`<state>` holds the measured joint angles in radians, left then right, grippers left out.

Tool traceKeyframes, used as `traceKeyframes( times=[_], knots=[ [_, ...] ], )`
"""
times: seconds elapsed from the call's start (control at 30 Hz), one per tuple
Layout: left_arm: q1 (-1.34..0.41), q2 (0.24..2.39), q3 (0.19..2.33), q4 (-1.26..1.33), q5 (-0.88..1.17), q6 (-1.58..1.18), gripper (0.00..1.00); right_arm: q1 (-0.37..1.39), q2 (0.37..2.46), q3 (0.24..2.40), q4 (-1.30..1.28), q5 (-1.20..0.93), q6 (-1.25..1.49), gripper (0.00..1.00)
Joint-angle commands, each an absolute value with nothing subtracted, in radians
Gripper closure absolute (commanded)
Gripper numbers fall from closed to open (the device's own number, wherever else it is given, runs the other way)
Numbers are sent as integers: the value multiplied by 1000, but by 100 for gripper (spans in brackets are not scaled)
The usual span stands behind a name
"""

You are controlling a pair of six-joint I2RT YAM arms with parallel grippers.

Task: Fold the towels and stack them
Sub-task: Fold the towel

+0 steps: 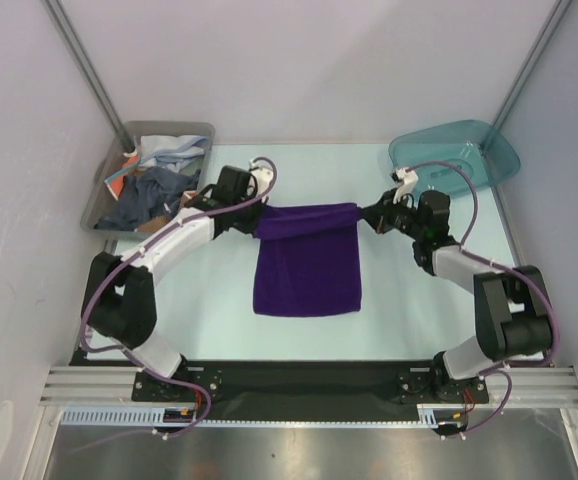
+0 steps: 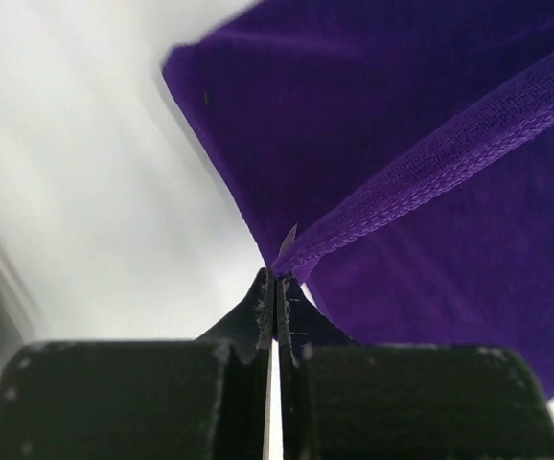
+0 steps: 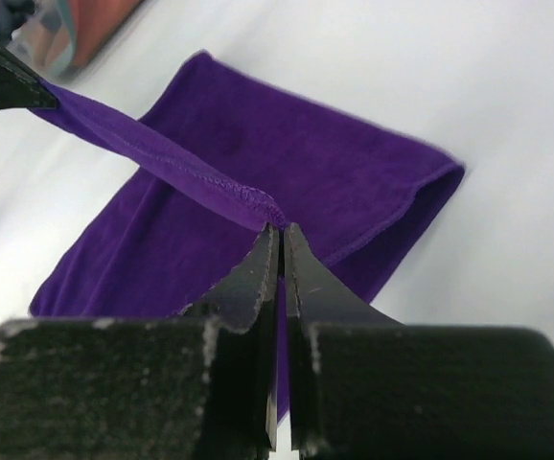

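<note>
Over the middle of the pale tabletop [image 1: 409, 300], the deep purple soft towel [image 1: 309, 270] is strung by its far edge between both arms. On one side the left hand [image 1: 260, 213] is pinched tight on the towel's far left corner, black fingers pressed together on the hem. Opposite, the right hand [image 1: 365, 213] is clamped the same way on the far right corner. That far edge is lifted and pulled taut into a narrow band, and the rest of the cloth drapes down and lies flat toward the arm bases. Far left, the grey plastic bin [image 1: 172, 127] holds a jumble of more towels [image 1: 154, 190]: dark grey-blue, pale, a bit of orange-red. Far right, the teal translucent bin [image 1: 469, 135] sits at the corner.
</note>
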<state>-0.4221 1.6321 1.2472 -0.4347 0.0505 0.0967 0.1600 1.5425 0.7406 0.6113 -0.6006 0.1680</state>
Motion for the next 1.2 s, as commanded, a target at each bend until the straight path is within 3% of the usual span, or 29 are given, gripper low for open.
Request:
traceKeyframes(
  times=[0.0,0.27,0.8,1.03,1.17],
  knots=[
    [-468,1520,1183,-420,3,35,100,181,1409,698,537,-546,164,100],
    [-563,1436,1022,-449,-73,-87,100,222,1264,560,371,-460,156,100],
    [-678,1397,894,-535,-158,-238,99,321,1169,500,51,-272,271,94],
    [-699,1396,859,-543,-112,-304,90,327,1164,497,-90,-293,327,85],
    [-701,1405,862,-587,-107,-328,72,336,1163,497,-139,-325,337,68]
  ],
)
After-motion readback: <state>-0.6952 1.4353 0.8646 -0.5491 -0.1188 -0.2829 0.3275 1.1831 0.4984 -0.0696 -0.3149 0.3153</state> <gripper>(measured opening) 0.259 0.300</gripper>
